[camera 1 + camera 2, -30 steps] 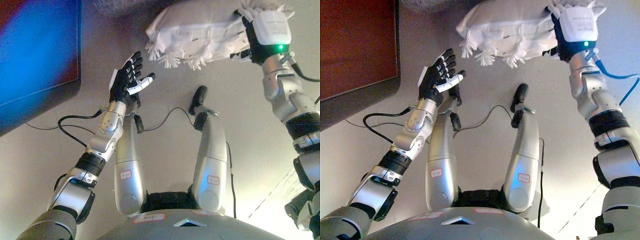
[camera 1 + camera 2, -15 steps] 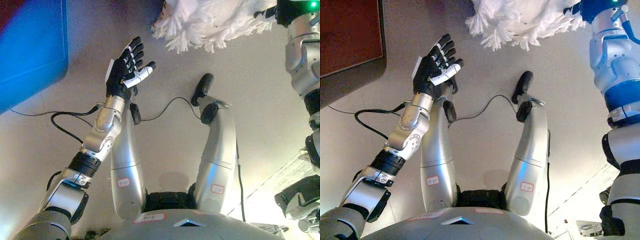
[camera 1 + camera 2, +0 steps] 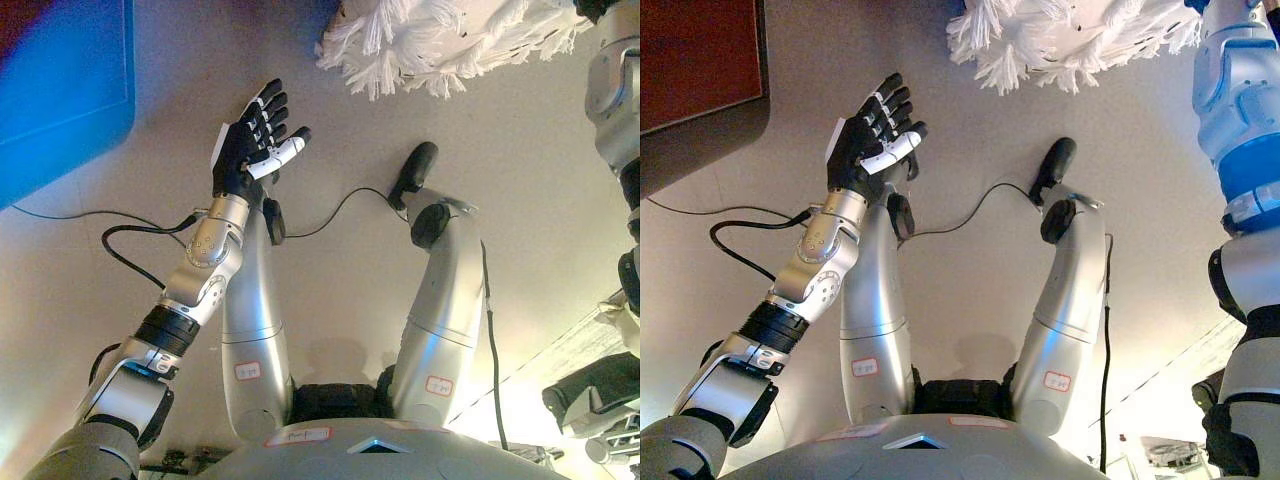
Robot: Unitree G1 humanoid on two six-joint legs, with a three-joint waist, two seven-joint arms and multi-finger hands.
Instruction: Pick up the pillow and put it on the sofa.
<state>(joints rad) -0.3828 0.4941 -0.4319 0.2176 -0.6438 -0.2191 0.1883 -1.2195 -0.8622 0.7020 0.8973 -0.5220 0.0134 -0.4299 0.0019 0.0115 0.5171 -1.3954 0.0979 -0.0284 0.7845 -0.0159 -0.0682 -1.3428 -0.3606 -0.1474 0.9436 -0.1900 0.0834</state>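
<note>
Beige floor fills the background; the white fringed pillow (image 3: pixel 450 40) lies at the top edge, not yet lifted by the right arm, whose hand is out of view. Left hand (image 3: pixel 252 145) waits with fingers spread, empty. Once lifted, keep the pillow level until above the sofa (image 3: pixel 700 90).

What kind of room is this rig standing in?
Probably a home-style living room or a mock-up of one. A white fringed pillow lies at the top edge, a dark piece of furniture fills the upper left, and the floor is plain beige. The left robot hand is open.
</note>
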